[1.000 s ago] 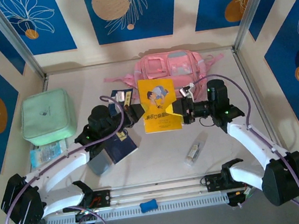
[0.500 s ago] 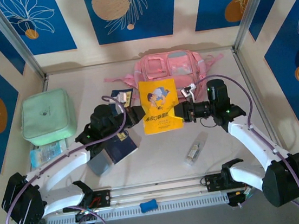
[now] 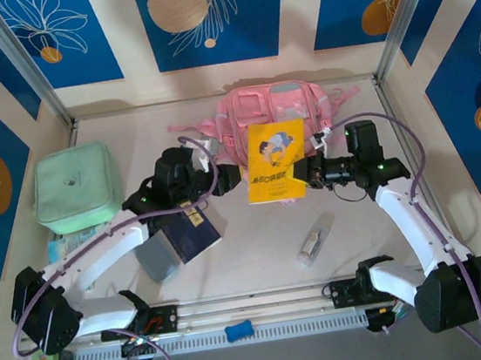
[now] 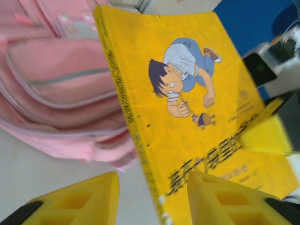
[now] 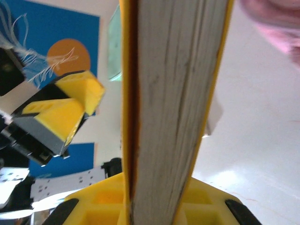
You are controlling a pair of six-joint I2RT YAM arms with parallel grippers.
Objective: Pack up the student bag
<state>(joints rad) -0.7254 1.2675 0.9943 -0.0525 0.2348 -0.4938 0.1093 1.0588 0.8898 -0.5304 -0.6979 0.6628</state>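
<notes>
From above, the pink student bag [image 3: 273, 104] lay at the far edge of the table [image 3: 258, 252]. The yellow book [image 3: 276, 160] stood before it, clamped in my right gripper [image 3: 304, 172], with my left gripper [image 3: 232, 177] just beside. In my left wrist view, the jaws stood apart near the book's spine. In my right wrist view, both fingers [image 5: 98, 206] pressed its covers.

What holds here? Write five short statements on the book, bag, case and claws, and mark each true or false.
1. The right claw grips the yellow book. True.
2. The mint-green case sits on the left side of the table. True.
3. The yellow book lies flat on the table. False: it is held up off the table, near the student bag.
4. The student bag is blue. False: it is pink.
5. The left claw is clamped shut. False: its jaws stand open.
</notes>
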